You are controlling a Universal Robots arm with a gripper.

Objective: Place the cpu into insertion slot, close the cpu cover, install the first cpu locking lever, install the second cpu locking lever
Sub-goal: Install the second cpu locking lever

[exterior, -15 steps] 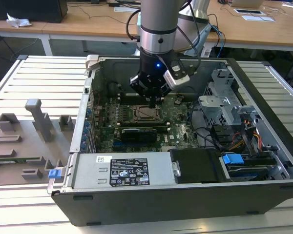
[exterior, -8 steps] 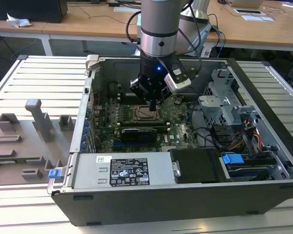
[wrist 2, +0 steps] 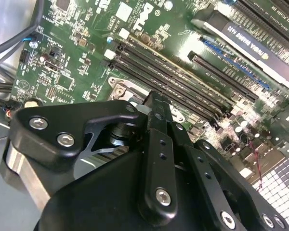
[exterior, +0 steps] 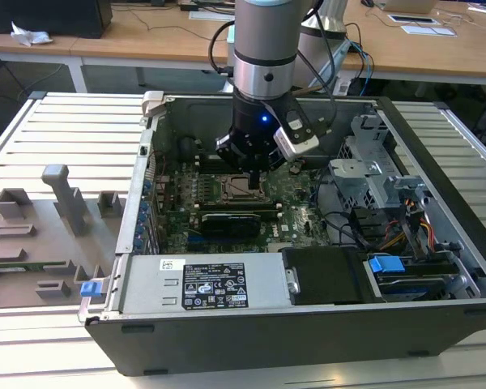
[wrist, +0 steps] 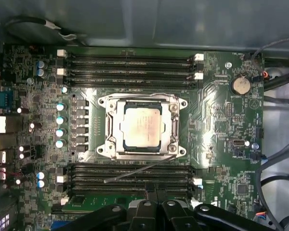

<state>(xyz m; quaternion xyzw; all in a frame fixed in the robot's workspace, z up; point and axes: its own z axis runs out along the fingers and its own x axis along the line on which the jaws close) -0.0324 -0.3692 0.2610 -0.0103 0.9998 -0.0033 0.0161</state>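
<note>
Gripper (exterior: 252,164) hovers just above insertion slot (exterior: 240,185) on motherboard (exterior: 304,220) inside PC case (exterior: 437,154). Finger state: closed. Cpu (wrist: 142,126) seated in slot, cpu cover (wrist: 141,102) down around it. One locking lever (wrist: 139,172) sticks out free.

The cpu (wrist: 142,126) seated in the insertion slot (wrist: 111,103) (cpu cover (wrist: 173,126) down)

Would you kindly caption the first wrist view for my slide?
The cpu seated in the insertion slot, cpu cover down, one lever angled free.
</note>
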